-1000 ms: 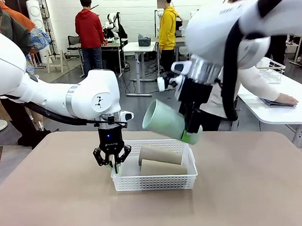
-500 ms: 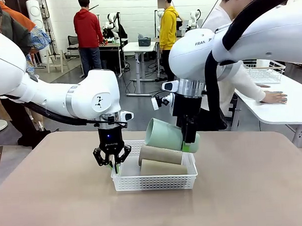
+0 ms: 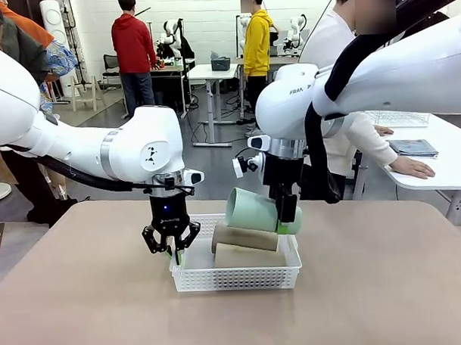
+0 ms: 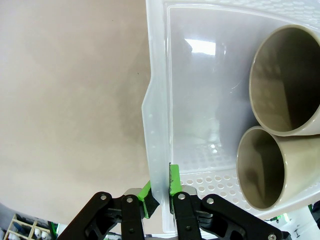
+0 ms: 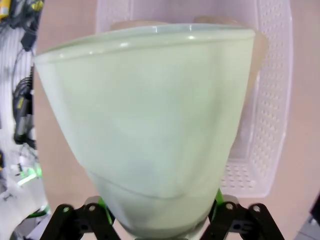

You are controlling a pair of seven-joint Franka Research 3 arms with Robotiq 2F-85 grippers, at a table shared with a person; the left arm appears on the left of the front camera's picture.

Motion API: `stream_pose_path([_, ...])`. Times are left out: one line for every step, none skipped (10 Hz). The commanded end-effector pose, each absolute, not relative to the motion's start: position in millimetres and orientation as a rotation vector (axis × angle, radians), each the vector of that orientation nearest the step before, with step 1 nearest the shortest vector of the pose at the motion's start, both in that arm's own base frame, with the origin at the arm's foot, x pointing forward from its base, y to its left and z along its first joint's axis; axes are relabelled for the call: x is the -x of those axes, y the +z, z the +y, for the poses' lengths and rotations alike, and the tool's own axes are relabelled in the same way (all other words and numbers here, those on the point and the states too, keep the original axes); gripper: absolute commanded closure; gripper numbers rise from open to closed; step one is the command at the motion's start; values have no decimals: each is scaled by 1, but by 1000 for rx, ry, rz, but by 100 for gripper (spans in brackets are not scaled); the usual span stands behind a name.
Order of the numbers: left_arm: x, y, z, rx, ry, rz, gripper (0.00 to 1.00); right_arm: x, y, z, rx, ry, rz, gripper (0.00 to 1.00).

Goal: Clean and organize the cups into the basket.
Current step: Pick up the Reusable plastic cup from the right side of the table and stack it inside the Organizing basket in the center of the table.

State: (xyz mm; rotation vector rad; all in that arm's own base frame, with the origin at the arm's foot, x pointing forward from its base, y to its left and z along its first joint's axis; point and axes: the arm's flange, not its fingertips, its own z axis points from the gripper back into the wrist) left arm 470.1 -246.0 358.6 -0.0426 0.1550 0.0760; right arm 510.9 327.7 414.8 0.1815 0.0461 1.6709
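Observation:
The white lattice basket [image 3: 236, 279] sits mid-table with two tan cups [image 3: 245, 236] [image 3: 248, 256] lying on their sides inside. In the left wrist view their open mouths [image 4: 286, 80] [image 4: 260, 170] face the camera. My left gripper [image 3: 172, 249] is shut on the basket's left wall [image 4: 156, 125], with the green pads [image 4: 173, 181] pinching its rim. My right gripper [image 3: 288, 214] holds the mint green cup [image 3: 253, 209] by its narrow end, sideways, just above the tan cups at the basket's back. In the right wrist view the mint cup [image 5: 150, 125] hangs over the basket [image 5: 272, 100].
A person in a white top [image 3: 343, 131] stands behind the table's far edge, one hand [image 3: 416, 167] on a neighbouring white table [image 3: 442, 173]. Bare tan tabletop [image 3: 83, 299] lies to both sides of the basket and in front of it.
My right arm has lowered the mint green cup and moved it farther back, close over the tan cups. The left gripper and the basket have stayed put.

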Motion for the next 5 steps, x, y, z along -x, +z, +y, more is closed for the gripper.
stream_pose_path([-471,361,-246,46,78,146,100,-516,404,337,-142,1663,38,20])
stream_pose_path([-471,361,-246,46,78,146,100,-517,400,337,-156,1664,33,20])
stream_pose_path([-471,361,-246,46,78,146,100,-517,395,338,-174,1664,34,20])
stream_pose_path([-471,361,-246,46,78,146,100,-516,392,338,-195,1665,34,20])
stream_pose_path([-471,361,-246,46,78,146,100,-518,390,339,-212,1666,26,20])
